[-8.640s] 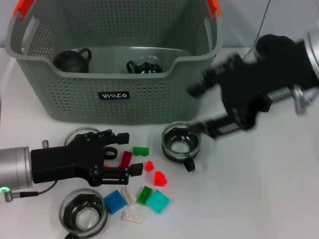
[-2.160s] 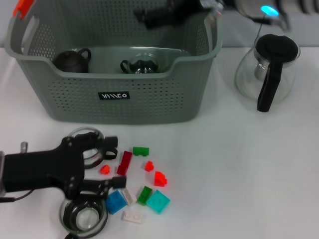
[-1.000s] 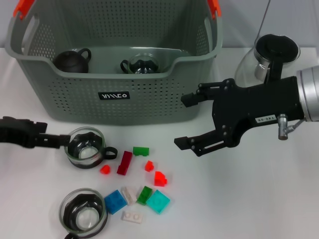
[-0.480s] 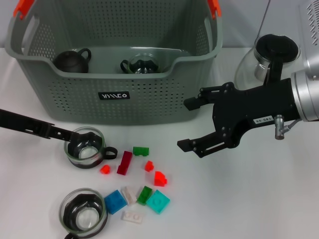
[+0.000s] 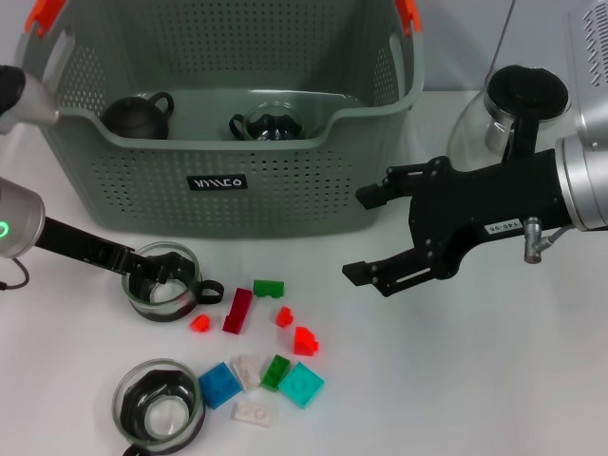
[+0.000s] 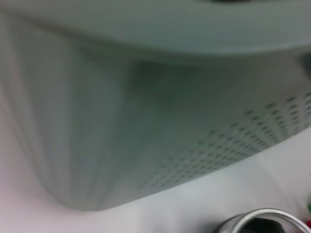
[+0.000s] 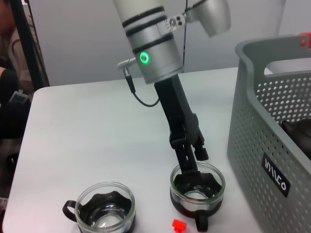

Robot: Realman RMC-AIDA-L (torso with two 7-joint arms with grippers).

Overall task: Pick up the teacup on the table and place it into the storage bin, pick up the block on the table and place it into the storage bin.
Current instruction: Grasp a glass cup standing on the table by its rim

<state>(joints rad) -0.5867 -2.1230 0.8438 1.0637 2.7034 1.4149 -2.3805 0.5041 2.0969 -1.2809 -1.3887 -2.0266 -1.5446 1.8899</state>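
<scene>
Left gripper (image 5: pixel 163 275) reaching into glass teacup (image 5: pixel 161 282) in front of the storage bin (image 5: pixel 218 180), fingers' state unclear, right gripper (image 5: pixel 372 233) spread wide, hovering beside scattered blocks (image 5: pixel 269 288)

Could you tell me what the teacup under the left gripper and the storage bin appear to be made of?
The teacup at the left gripper looks like clear glass with a dark inner part: you see through its wall, and the rim glints. The storage bin looks like matte moulded plastic, grey-green, with perforated walls.
</scene>
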